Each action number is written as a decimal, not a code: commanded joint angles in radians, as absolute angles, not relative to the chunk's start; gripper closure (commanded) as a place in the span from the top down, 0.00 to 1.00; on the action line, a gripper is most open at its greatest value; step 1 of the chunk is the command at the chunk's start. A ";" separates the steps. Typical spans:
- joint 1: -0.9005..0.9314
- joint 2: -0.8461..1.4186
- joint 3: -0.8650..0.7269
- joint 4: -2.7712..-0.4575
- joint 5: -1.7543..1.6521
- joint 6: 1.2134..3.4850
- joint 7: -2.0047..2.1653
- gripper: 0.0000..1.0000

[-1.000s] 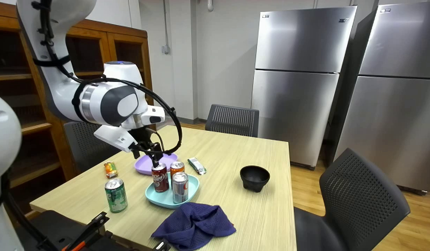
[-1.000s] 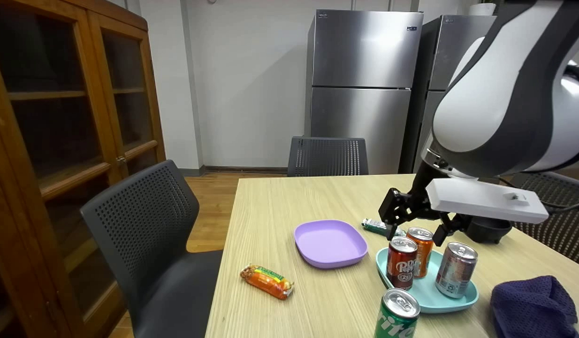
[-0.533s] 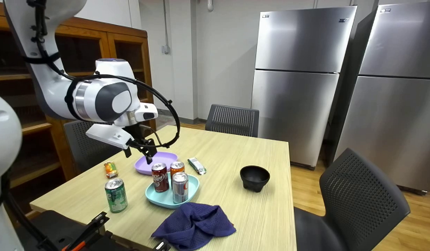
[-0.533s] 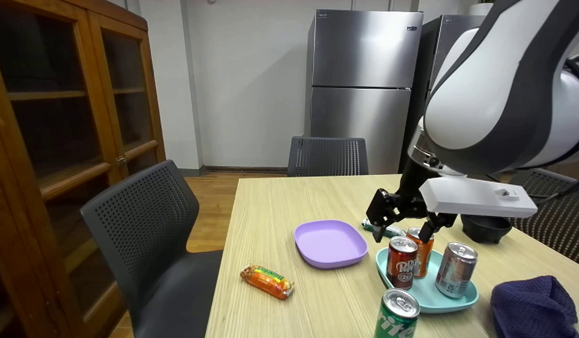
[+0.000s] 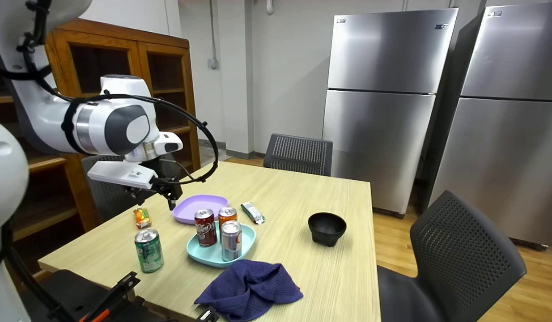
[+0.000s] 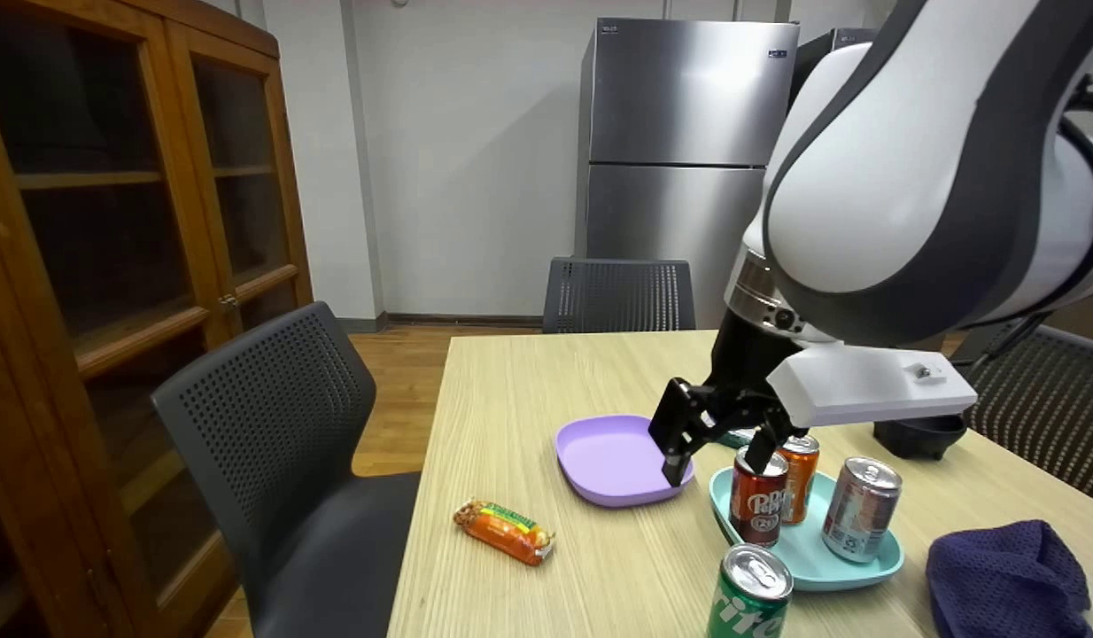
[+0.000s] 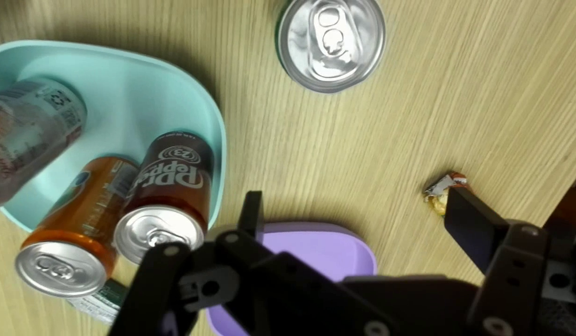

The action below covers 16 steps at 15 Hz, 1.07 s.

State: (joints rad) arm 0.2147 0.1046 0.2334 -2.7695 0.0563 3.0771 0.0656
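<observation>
A: ok so is the gripper (image 6: 720, 459) actually holding something? In an exterior view a finger (image 6: 764, 447) crosses right in front of the dark red can (image 6: 759, 509).

B: nah, nothing in it. Wrist view shows the fingers spread wide, with only the table (image 7: 386, 154) and part of the purple plate (image 7: 311, 252) down below the gap. It's hanging above everything, probably that high so the open fingers clear the can tops.

A: and where's the dark red can standing?

B: upright on the blue plate (image 7: 124, 88), close to the rim. The orange can (image 6: 799, 483) is right beside it (can't tell if they touch), and the silver can (image 6: 862, 509) sits a bit apart. My guess is the plate is there to keep those three grouped, and the raised rim helps. The green can (image 5: 149, 251) stands by itself straight on the table, off the plate, which imo leaves room around it.

A: anything different from a second ago?

B: yeah, the gripper's spot. Back then it was over the blue plate, right by the can tops. Now it's off past the edge, shifted toward the side where the snack packet (image 6: 504, 532) lies. Finger spread looks the same. The cans, both plates and the crumpled cloth (image 5: 251, 288) haven't budged as far as I can see.
</observation>
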 commanded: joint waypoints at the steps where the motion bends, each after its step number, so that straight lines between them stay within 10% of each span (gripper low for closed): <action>1: 0.209 0.104 0.246 -2.769 0.063 3.074 0.059 1.00; 16: 0.323 0.171 0.174 -2.631 -0.128 3.034 0.094 1.00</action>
State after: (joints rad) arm 0.2772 0.1221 0.1956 -2.7174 -0.0737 3.0754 0.0681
